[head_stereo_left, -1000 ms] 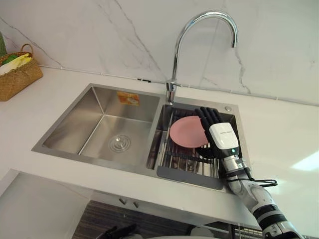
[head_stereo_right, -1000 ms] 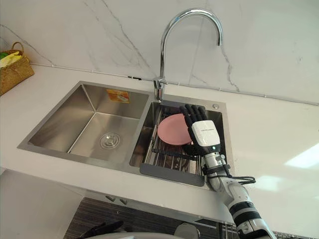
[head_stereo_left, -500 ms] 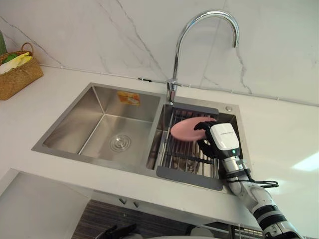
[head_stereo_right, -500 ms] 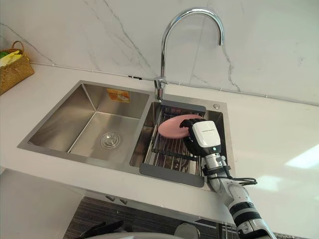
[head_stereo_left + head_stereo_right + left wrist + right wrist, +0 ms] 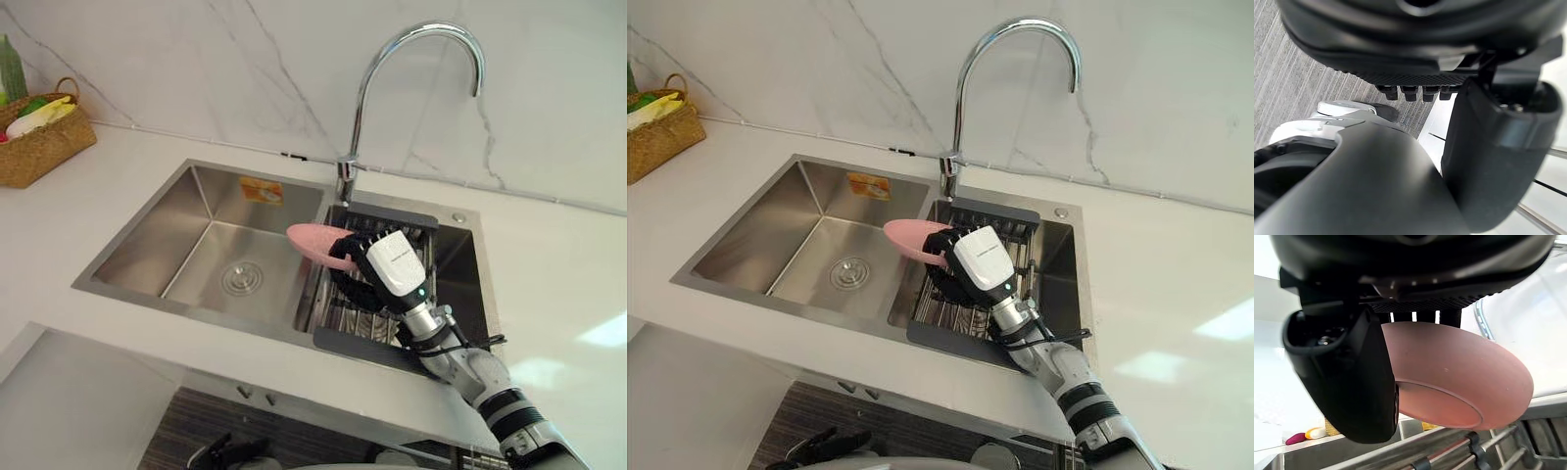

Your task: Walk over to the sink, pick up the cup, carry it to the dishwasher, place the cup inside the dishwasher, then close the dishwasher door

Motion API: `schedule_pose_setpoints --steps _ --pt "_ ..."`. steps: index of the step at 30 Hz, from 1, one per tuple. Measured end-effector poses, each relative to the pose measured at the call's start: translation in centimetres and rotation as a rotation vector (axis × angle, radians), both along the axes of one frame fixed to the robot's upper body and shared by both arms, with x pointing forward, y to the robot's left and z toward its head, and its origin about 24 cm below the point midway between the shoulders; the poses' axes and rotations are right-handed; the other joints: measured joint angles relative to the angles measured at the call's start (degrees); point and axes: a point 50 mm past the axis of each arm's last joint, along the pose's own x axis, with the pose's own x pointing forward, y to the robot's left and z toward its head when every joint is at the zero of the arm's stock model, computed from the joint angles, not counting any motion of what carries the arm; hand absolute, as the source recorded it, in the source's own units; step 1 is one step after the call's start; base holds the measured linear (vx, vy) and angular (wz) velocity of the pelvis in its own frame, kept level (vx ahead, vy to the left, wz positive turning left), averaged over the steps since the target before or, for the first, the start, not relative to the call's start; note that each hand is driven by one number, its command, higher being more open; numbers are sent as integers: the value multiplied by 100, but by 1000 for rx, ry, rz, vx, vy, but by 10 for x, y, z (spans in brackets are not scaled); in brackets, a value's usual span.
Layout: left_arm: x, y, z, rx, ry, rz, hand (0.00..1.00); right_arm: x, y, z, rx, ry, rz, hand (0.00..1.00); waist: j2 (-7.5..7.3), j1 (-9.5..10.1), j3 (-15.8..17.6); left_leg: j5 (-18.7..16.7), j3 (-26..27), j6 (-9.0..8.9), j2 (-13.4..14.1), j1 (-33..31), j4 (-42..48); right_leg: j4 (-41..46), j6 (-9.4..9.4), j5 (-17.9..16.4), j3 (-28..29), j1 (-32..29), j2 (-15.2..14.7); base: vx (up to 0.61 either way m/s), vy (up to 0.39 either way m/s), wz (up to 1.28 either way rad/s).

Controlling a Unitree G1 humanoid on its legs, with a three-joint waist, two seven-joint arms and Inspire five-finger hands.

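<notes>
The right hand [image 5: 387,264] is closed on a pink bowl [image 5: 312,238], not a cup in shape: it is shallow and has a low foot ring. In the right wrist view the thumb [image 5: 1352,382] lies against the underside of the bowl beside the foot ring, and the fingers [image 5: 1400,316] reach over the opposite side, so the bowl is pinched between them. The bowl is held in the air, clear of the metal rack [image 5: 377,213] that sits in the right basin of the steel sink [image 5: 211,211]. It hangs about over the wall between the two basins, with its free edge toward the left basin. The tall curved tap [image 5: 364,88] stands behind the hand. A woven basket [image 5: 44,147] stands on the white worktop [image 5: 549,264], well apart to the left of the sink. The left hand [image 5: 1498,161] shows in its own wrist view above a grey floor, its fingers relaxed and holding nothing.
</notes>
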Motion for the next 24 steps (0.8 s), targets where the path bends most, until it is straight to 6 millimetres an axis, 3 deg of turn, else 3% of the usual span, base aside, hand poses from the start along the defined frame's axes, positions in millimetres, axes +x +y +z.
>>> schedule_pose_setpoints --steps 6,10,13,18,21,24 --pt "-2 0 0 -7 2 23 100 2 0 20 53 -56 -10 0 2 -56 -1 -1 71 0 16 -1 -12 -254 -7 151 56 51 77 -7 2 -7" --pt "-3 -1 -1 -12 3 40 100 1 -22 47 129 -163 -111 0 1 -67 -1 -8 192 6 18 15 -14 -384 -14 250 149 53 113 -12 10 -13" --pt "-6 0 -1 -7 10 44 100 -6 -59 63 175 -263 -277 0 -1 -158 -4 -19 246 15 13 45 -13 -390 -13 263 199 53 113 -20 12 -10" --pt "-13 0 -2 4 30 51 100 -42 -137 83 170 -438 -620 0 -5 -389 -15 -94 552 35 -11 134 -10 -138 -6 212 492 -168 88 -22 22 -27" --pt "-16 2 -2 12 56 37 100 -66 -170 98 150 -550 -786 0 -82 -529 -20 -130 893 57 -68 197 -42 217 5 148 800 -505 45 -40 34 -57" --pt "-20 4 -3 20 84 32 100 -85 -188 106 137 -641 -882 0 -132 -696 -59 -192 1150 32 -123 259 -50 270 8 156 1059 -648 63 -44 32 -53"
